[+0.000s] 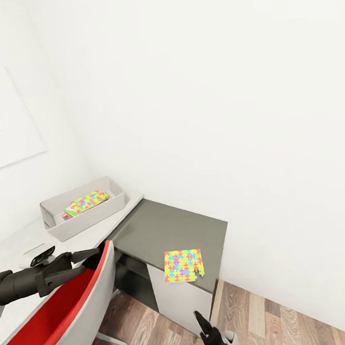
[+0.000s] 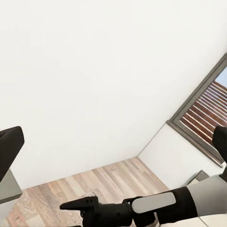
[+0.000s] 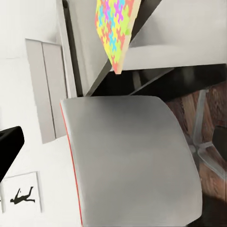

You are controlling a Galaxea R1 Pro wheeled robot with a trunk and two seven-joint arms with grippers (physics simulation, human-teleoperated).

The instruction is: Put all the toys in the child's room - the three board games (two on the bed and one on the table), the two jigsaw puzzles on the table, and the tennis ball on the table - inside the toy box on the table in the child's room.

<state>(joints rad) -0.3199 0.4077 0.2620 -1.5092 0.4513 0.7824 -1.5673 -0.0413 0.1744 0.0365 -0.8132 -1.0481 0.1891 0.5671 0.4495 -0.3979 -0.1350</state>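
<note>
From the head camera I have one thin flat jigsaw puzzle (image 1: pixel 183 265) of yellow, pink, blue and green pieces lying on the dark grey part of the long L-shaped desk (image 1: pixel 161 228), close to the front edge, its near left corner just over the white cabinet front; the shallow light grey plastic toy box (image 1: pixel 88 219) stands well apart on the light grey part, and it already holds a second multicoloured sheet (image 1: pixel 89 201) lying on top of something with green and red showing at one end, which I take to be a game box; I see no tennis ball.

My left gripper (image 1: pixel 91 252) hangs over the red-and-grey swivel chair (image 1: pixel 74 310), its jaws wide open and holding nothing; my right gripper (image 1: pixel 204 323) sits low, below the puzzle and in front of the cabinet, and I cannot tell how its jaws stand.

My worries, as I judge them: the sheet is thin and only a corner of it juts past the edge, so a pinch from above may find little purchase; if I nudge it further over the edge to get a finger under, it could slide off onto the wooden floor (image 1: pixel 287 314); bringing the right arm up from so low risks clipping the cabinet or desk lip; the chair back crowds the path to the toy box.
</note>
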